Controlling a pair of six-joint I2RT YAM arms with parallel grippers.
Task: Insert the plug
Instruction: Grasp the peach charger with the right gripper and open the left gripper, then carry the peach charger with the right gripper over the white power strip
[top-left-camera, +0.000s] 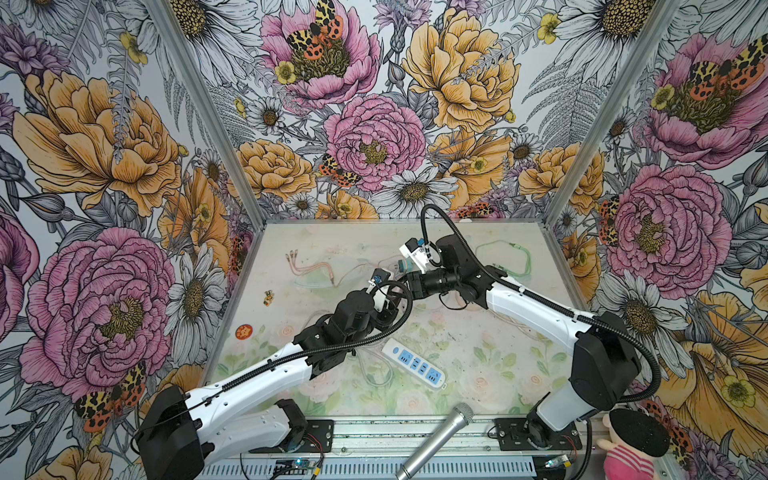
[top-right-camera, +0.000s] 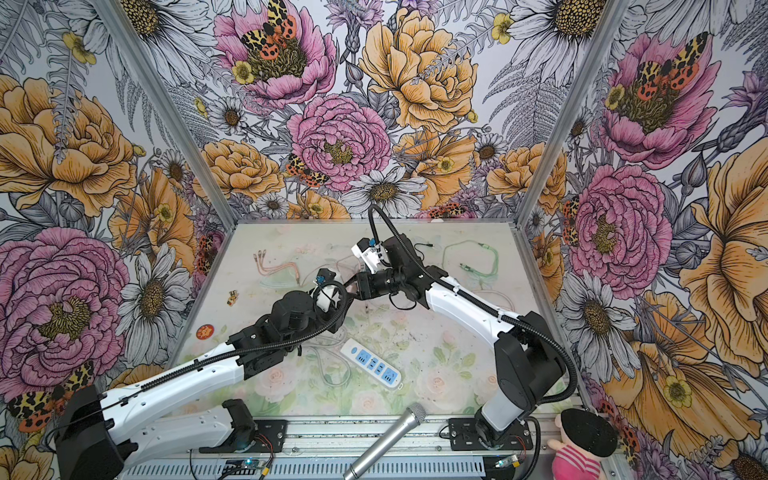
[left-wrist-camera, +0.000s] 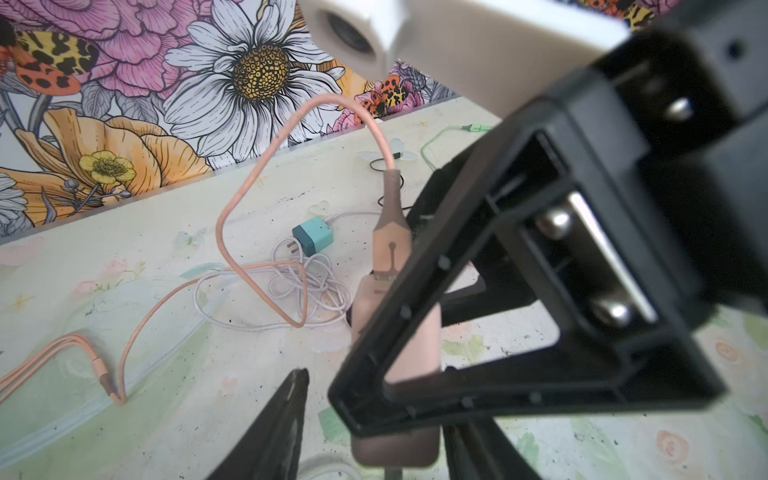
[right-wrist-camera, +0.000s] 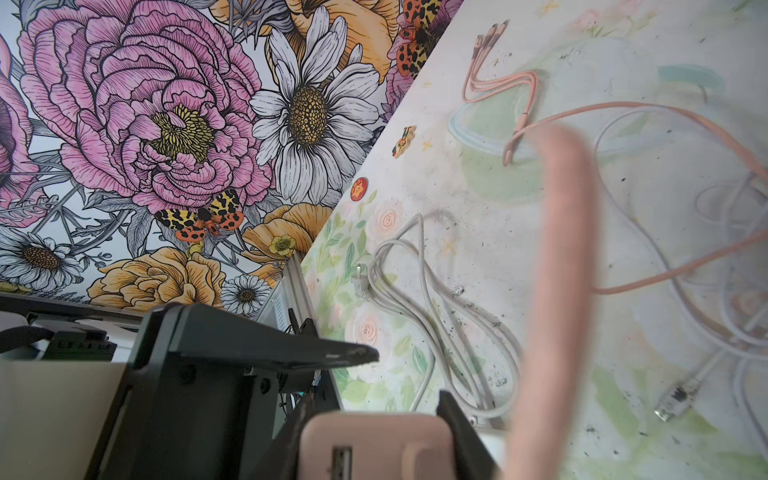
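In a top view you see the charger (top-right-camera: 351, 286) mid-table. Left wrist: plug (left-wrist-camera: 390, 245) sits at the charger's top; your left gripper (left-wrist-camera: 378, 407) stands spread, gripping nothing. Right wrist: right gripper (right-wrist-camera: 374, 411) clamps the charger.

The strip (top-left-camera: 413, 362) is lying front-centre on the table (top-left-camera: 490, 374), the mic (top-left-camera: 440, 436) lying before it. Behind it, the adapter (right-wrist-camera: 374, 436) is lying loose on the table. The split cable (right-wrist-camera: 515, 79) is lying back left, the looped cable (top-right-camera: 466, 267) back right.
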